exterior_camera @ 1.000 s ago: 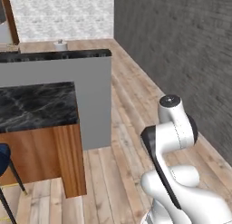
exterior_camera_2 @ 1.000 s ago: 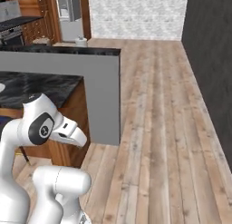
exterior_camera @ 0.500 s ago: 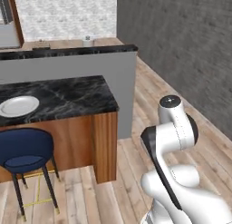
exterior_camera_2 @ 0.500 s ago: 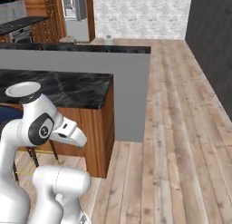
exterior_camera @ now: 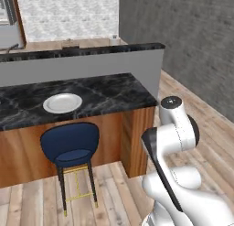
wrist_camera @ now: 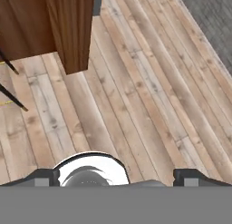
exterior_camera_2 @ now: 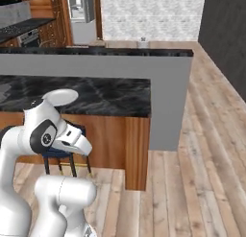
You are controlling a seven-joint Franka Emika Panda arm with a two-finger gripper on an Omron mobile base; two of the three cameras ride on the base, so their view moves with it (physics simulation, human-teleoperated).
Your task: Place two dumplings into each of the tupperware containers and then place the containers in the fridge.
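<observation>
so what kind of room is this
Most likely a home kitchen: a dark marble-topped island counter with a blue bar stool tucked under it, a round plate on top, and wood plank flooring.

Arm (exterior_camera: 171, 142) folded close above the base, upper link rising to a bent elbow, forearm angled back down. Same tucked pose in the right base view, wrist segment pointing forward and down. Gripper (wrist_camera: 117, 177) aimed downward, fingertips (wrist_camera: 192, 177) spread wide apart, nothing between the jaws.
</observation>
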